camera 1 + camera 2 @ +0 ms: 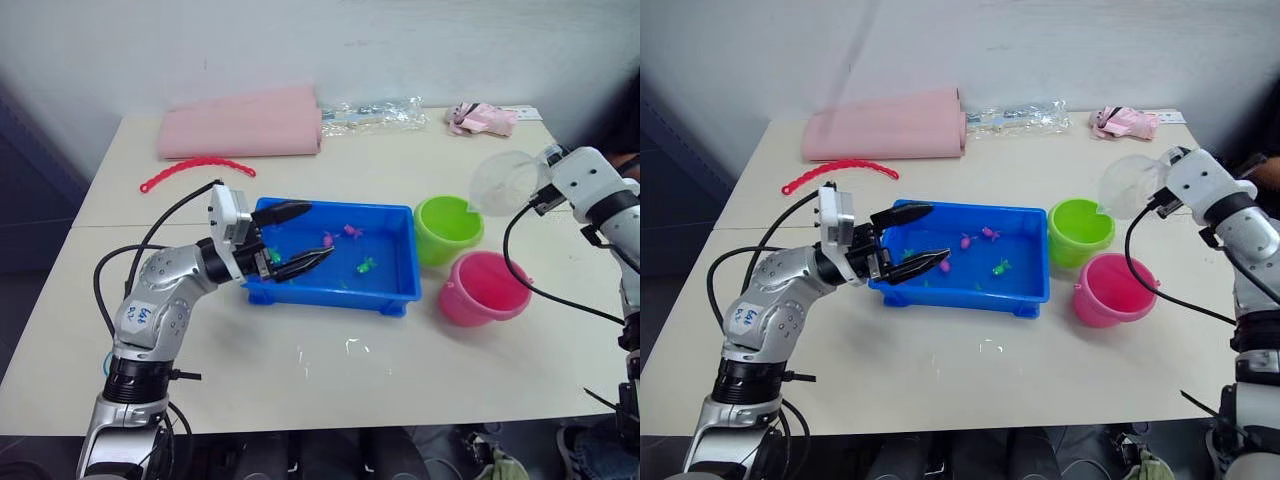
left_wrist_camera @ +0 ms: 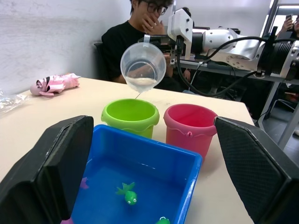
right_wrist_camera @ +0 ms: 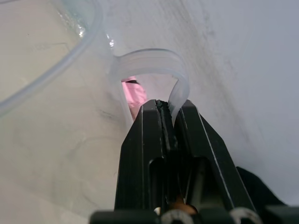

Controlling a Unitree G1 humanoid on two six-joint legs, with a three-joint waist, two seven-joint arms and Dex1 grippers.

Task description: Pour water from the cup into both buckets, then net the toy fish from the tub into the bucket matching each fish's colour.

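Pinched tight on the cup's clear loop handle, my right gripper [image 3: 164, 106] shows its two black fingers pressed together with the handle between them in the right wrist view. From the head cameras I see that same arm holding the cup [image 1: 503, 182] tipped over above the lime green bucket [image 1: 447, 228], and the left wrist view adds what the head views cannot resolve: a thin stream of water running from the cup's lip down into the green bucket, with some water lying in the low side of the tilted cup.

My left gripper [image 1: 301, 238] hangs over the left end of the blue tub [image 1: 395, 291] with its fingers spread wide and nothing between them; the wrist camera looks out between the two pads at the tub and the two buckets beyond it.

The pink bucket [image 1: 486, 287] stands just beside the green one, nearer to me, both just off the tub's right end. Small pink and green toy fish [image 1: 366, 265] lie scattered in the tub. A person [image 2: 140, 32] sits behind the table's far edge in the left wrist view. At the back of the table I see a folded pink cloth [image 1: 243, 124], a red beaded strip [image 1: 196, 168], a clear plastic wrapper [image 1: 372, 116] and a small pink toy [image 1: 481, 118].
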